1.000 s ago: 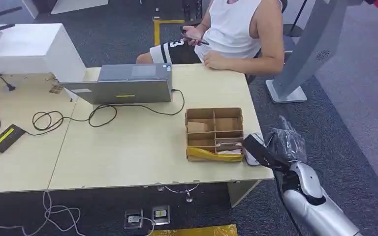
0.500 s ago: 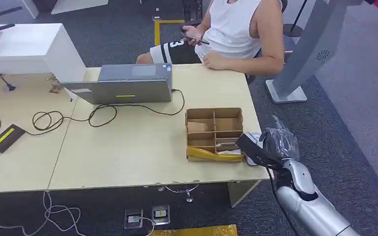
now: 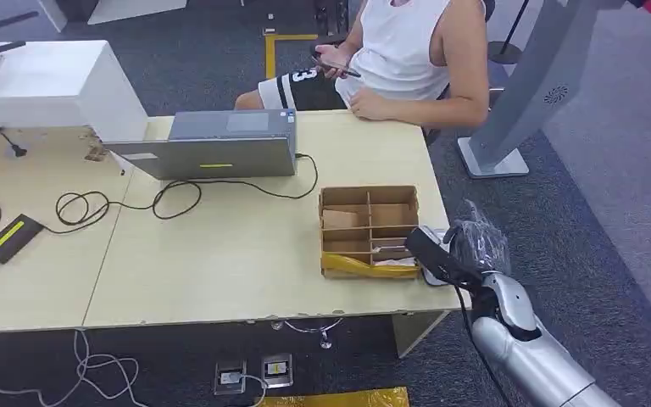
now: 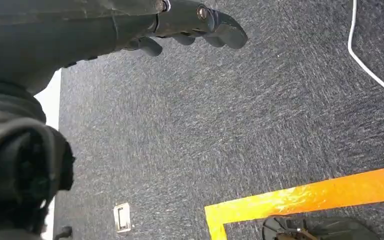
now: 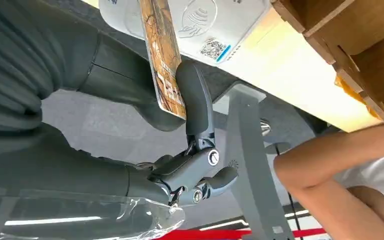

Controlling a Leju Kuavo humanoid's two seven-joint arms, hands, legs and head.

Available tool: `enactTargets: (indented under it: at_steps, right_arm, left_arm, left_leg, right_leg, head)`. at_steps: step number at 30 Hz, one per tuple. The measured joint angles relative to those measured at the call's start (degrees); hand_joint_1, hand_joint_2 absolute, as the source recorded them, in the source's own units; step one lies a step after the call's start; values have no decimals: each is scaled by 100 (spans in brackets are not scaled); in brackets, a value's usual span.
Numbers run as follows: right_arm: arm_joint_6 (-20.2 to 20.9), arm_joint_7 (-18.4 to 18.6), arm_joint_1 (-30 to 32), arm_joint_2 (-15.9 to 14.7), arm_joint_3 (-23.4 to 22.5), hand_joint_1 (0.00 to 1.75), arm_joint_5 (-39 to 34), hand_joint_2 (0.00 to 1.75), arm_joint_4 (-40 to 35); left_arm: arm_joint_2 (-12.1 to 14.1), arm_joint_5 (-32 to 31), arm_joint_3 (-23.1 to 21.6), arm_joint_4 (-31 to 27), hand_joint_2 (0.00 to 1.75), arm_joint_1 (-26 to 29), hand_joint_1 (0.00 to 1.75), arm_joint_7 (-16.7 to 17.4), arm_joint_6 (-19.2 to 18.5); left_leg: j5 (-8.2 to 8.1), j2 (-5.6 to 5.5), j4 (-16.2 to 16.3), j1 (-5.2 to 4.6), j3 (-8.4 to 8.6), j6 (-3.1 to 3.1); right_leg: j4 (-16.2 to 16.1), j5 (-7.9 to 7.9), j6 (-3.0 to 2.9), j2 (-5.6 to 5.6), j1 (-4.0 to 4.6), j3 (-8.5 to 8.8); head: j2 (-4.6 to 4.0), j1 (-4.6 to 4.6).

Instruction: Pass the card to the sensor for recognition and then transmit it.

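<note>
Right hand (image 5: 180, 125): I see it pinching the card (image 5: 162, 55) between the thick thumb and a dark finger; in my head view the hand (image 3: 466, 250) sits at the table's right front corner, at about 4 o'clock from the table's middle.
Card: brown and patterned, held edge-on, its far end reaching up against the white sensor (image 5: 195, 22); I cannot tell whether they touch.
Sensor: a flat white reader with a contactless symbol and a small code sticker, lying on the table (image 3: 246, 254) just beside the cardboard box (image 3: 370, 229), at 3 o'clock from it.
Left hand (image 4: 180, 25): I see it hanging over dark carpet (image 4: 230, 125), fingers nearly straight, holding nothing.
Cardboard box: divided into compartments, with a yellow strip along its near edge.
Table: a laptop (image 3: 212, 146) at 12 o'clock from the middle, black cables running left from it.
Person (image 3: 415, 55): seated at the far edge, at 1 o'clock, holding a phone.
Floor: orange tape (image 4: 305, 197) marks a corner on the carpet.
</note>
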Motion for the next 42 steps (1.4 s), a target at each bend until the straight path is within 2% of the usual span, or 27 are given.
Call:
enactTargets:
  at_steps: [9,30,42]
  right_arm:
    - [-11,-13,-11,41,4,175,-17,175,116]
    - [-282,-369,-85,207,9,175,-468,175,855]
    - [-271,-389,-23,304,37,175,-579,175,1185]
  left_arm:
    - [15,0,-28,0,0,0,0,0,-7]
    - [11,105,-44,0,0,56,0,0,39]
    - [11,144,-48,0,0,68,0,0,37]
  left_leg:
    - [0,0,0,0,0,0]
    - [0,2,0,0,4,0]
    - [0,2,0,0,4,0]
  right_leg:
    - [0,0,0,0,0,0]
    - [0,0,0,0,1,1]
    - [0,0,0,0,1,1]
  head:
    - [0,0]
    - [0,0]
    - [0,0]
